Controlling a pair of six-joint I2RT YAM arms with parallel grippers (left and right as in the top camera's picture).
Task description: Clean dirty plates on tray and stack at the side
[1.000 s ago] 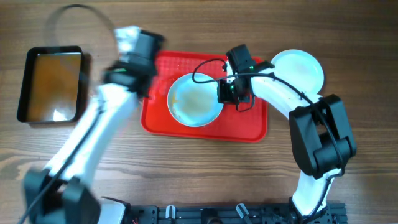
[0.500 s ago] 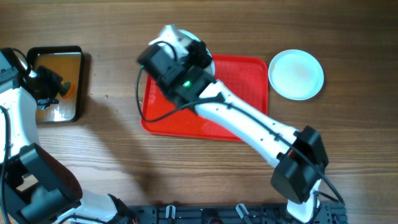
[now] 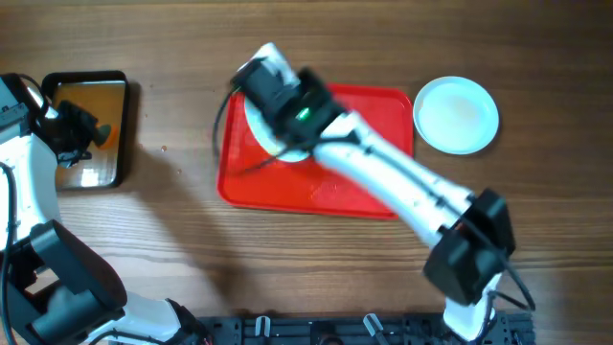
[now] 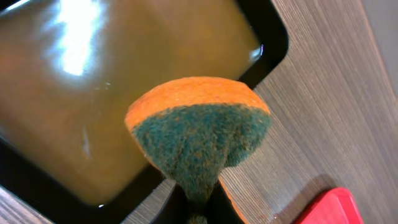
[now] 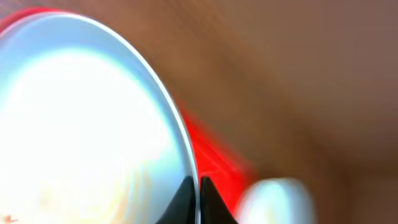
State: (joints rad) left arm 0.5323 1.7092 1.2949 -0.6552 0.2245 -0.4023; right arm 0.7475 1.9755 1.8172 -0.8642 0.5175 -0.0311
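- Plate is over the far-left corner of the red tray, mostly hidden under the right wrist in the overhead view. Can't tell if it's lifted or resting on the tray.
- Right arm is stretched out long on a diagonal, from its base at the near-right edge of the tabletop across the tray to that far-left tray corner.
- Right jaws are pinched nearly closed on the plate's rim. The wrist view is badly blurred, but the rim runs straight down between the two dark tips.
- Left arm is bent up along the left edge of the tabletop, with its wrist at the black tub in the far-left corner.
- Left jaws are clamped tight on the sponge, orange layer on top and green scrubber facing the camera. The sponge hangs over the tub's rim, partly above the brownish liquid and partly above the wood.
- Second white plate sits by itself on the wood just off the tray's far-right corner.
- Room-wise, there's a strip of bare wood between tub and tray, and more bare wood along the near edge in front of the tray. The right arm crosses over the tray's middle and near-right part.
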